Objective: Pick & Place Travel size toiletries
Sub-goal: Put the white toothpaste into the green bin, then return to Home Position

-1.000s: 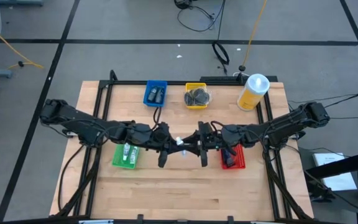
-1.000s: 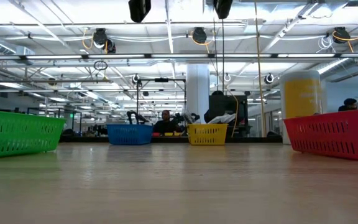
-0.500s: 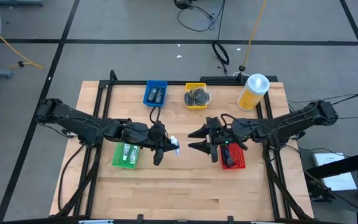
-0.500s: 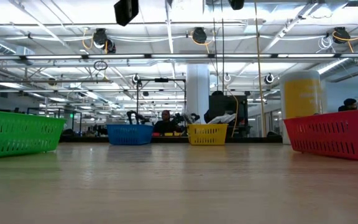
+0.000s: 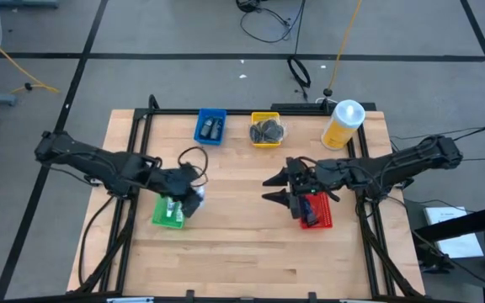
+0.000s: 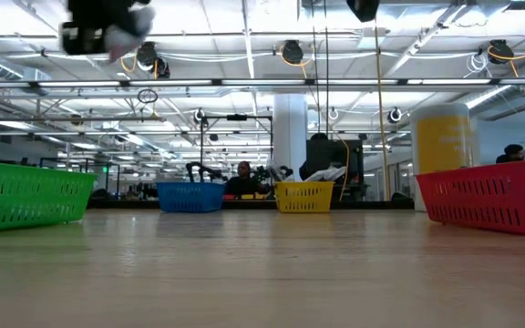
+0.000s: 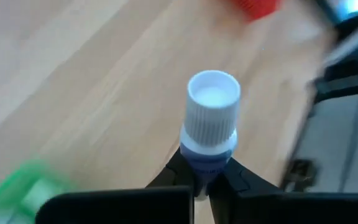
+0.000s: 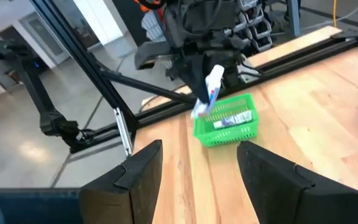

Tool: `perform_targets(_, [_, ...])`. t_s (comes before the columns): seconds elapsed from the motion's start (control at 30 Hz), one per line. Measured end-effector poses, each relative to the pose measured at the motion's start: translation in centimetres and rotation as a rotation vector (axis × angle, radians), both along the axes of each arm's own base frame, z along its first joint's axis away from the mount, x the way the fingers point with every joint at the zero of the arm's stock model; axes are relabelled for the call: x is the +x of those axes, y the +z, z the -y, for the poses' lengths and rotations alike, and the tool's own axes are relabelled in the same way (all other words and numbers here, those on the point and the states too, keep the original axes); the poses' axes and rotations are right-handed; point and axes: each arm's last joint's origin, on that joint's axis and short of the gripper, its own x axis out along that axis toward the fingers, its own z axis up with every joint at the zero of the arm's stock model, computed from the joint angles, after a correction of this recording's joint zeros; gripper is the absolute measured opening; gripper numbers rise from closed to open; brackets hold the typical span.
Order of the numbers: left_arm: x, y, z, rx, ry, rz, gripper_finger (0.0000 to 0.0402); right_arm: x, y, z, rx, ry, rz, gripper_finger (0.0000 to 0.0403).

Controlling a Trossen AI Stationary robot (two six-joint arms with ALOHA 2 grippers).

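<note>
Left tool (image 5: 190, 195), left of frame centre over green plastic tray (image 5: 165, 218), clamps small white ribbed-cap tube (image 7: 211, 118) by its soft body: light, squashy. Right tool (image 5: 278, 187) wide open, empty.

Grey tiled floor (image 5: 40, 34); white column (image 6: 291, 128); bright ceiling lights (image 6: 244, 18).

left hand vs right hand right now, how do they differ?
Left hand is shut on a white tube by its blue neck; right hand is open and empty. Left hand hangs over the green tray; right hand is beside the red tray. Both are above the table.
</note>
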Motion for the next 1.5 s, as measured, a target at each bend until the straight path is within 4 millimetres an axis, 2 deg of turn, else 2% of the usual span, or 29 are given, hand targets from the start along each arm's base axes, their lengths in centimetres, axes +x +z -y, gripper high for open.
perform_targets(0.17, [-2.4,-0.9,0.3,-0.032,0.095,-0.222,0.0024,0.3,-0.3,-0.1,-0.005,0.0,-0.013,0.0199])
perform_targets(0.3, [-3.6,-1.5,0.8,-0.036,0.15,-0.347,0.0009,0.3,-0.5,-0.1,-0.009,-0.002,-0.025,0.0199])
perform_targets(0.43, [-4.2,-2.4,1.0,-0.04,0.184,-0.415,0.0011,0.3,-0.5,0.0,-0.009,-0.004,-0.023,0.0199])
perform_targets(0.73, [-5.5,-6.2,1.0,-0.144,0.149,-0.616,0.0042,0.3,-0.5,0.0,-0.009,-0.004,-0.023,0.0198])
perform_targets(0.93, [-5.3,-6.7,0.2,-0.163,0.193,-0.626,0.0062,0.3,-0.5,0.0,-0.009,-0.005,-0.023,0.0198])
perform_targets(1.3, [-4.9,-6.7,-1.3,-0.146,0.126,-0.609,0.0182,0.3,-0.5,0.1,-0.016,-0.053,-0.02,0.0198])
perform_targets(1.4, [-5.2,-6.2,-1.7,-0.095,0.101,-0.551,0.0191,0.3,-0.5,0.1,-0.016,-0.054,-0.019,0.0199])
perform_targets(1.5, [-5.4,-5.2,-2.1,-0.049,0.045,-0.429,0.0182,0.4,-0.3,0.2,-0.019,-0.073,-0.003,0.0197])
